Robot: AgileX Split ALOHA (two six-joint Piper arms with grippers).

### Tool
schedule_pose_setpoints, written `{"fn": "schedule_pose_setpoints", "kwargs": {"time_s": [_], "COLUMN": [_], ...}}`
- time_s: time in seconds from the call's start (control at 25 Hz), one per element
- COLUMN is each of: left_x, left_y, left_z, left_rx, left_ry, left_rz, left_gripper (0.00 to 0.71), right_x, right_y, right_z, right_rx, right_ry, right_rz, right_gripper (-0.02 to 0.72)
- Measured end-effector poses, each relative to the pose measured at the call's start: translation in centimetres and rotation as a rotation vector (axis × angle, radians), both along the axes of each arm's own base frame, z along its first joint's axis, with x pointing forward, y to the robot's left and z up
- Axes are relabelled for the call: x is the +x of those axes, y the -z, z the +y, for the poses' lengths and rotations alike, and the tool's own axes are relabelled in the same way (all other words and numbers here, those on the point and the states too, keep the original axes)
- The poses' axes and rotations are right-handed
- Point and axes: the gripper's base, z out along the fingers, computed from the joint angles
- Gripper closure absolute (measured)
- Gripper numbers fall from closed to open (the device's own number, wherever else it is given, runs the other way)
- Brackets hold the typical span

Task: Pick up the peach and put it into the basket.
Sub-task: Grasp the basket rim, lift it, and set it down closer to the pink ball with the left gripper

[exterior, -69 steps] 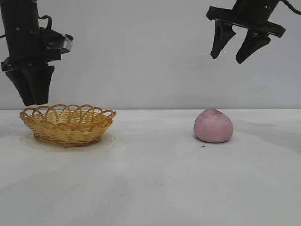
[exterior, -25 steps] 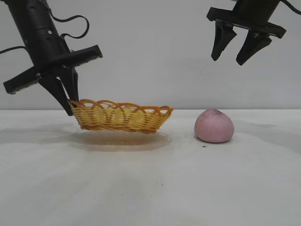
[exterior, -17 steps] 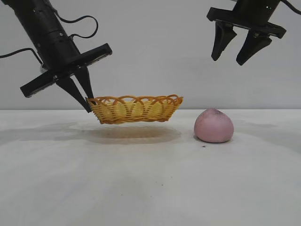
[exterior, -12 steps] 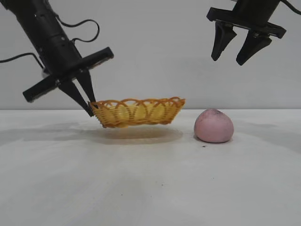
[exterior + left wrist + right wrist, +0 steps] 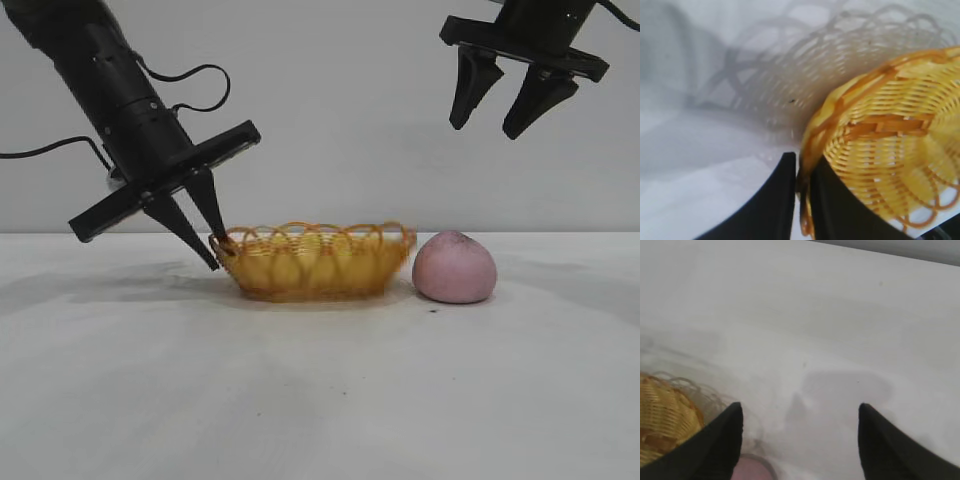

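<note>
The left gripper (image 5: pixel 213 245) had its 2 fingers around the basket (image 5: pixel 315 262) rim, and the basket sat on the table (image 5: pixel 320 380) just beside the peach (image 5: pixel 455 267), long axis running left-right, opening up. The peach's pointed top faced up. Looked like the setup step; next the right gripper (image 5: pixel 492 105), hanging spread and empty above, would need to drop onto the peach.

In the right wrist view the peach (image 5: pixel 752 467) is cut off by the edge, and the basket (image 5: pixel 662 415) shows only partly.

The basket (image 5: pixel 318 262) sits left of the peach (image 5: pixel 455 267), perhaps touching it.
</note>
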Motion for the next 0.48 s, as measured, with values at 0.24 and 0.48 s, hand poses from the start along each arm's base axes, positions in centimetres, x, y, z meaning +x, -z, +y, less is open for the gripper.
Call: {"fn": "schedule_pose_setpoints", "kwargs": {"time_s": [0.24,0.48], "left_x": [-0.3,-0.8], "left_y": [-0.3,-3.2], "left_z": [0.0,1.3], "left_rx": [-0.006,0.081], "left_ry": [0.018,0.083], "left_rz": [0.021,-0.037], "left_gripper": [0.319,0.294], "right_x": [0.0,-0.1], "right_y": [0.0,0.0], "right_z": [0.0,0.0], "right_rx": [0.0,0.001], "right_ry": [-0.001,-0.003], "right_rz": [0.003,0.009], "right_gripper": [0.28,0.28]}}
